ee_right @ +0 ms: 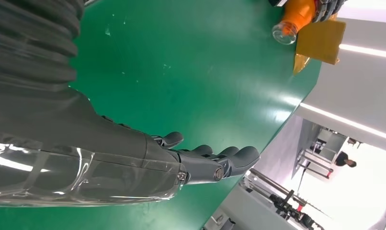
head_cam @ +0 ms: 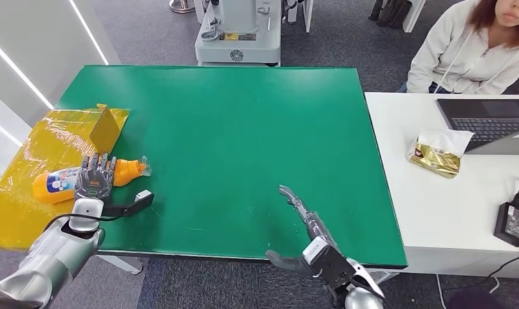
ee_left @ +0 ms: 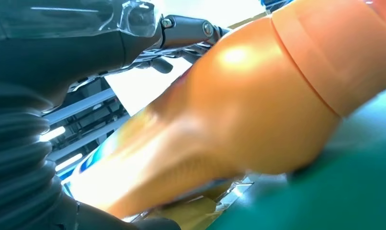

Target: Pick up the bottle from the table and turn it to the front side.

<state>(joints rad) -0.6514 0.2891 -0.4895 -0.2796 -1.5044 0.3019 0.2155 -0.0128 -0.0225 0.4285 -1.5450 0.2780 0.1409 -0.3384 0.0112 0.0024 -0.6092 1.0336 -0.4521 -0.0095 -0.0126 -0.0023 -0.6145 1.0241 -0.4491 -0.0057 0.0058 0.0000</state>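
An orange bottle (head_cam: pixel 125 170) with a blue and white label lies on its side at the left edge of the green table (head_cam: pixel 244 129), partly on a yellow plastic sheet (head_cam: pixel 25 199), its clear cap pointing to the table's middle. My left hand (head_cam: pixel 94 177) lies over the bottle's middle, fingers stretched across it. The left wrist view shows the bottle (ee_left: pixel 248 105) between fingers (ee_left: pixel 186 26) and thumb, with a bright gap along the fingers. My right hand (head_cam: pixel 308 222) hovers flat and open over the table's front edge, fingers (ee_right: pixel 205 160) straight, holding nothing. The bottle's neck (ee_right: pixel 296 14) shows far off.
A white table (head_cam: pixel 431 219) on the right carries a laptop (head_cam: pixel 495 119), a gold packet (head_cam: pixel 437 158) and a black power adapter (head_cam: pixel 511 222). A person (head_cam: pixel 466 48) sits behind it. A grey machine base (head_cam: pixel 237 35) stands beyond the green table.
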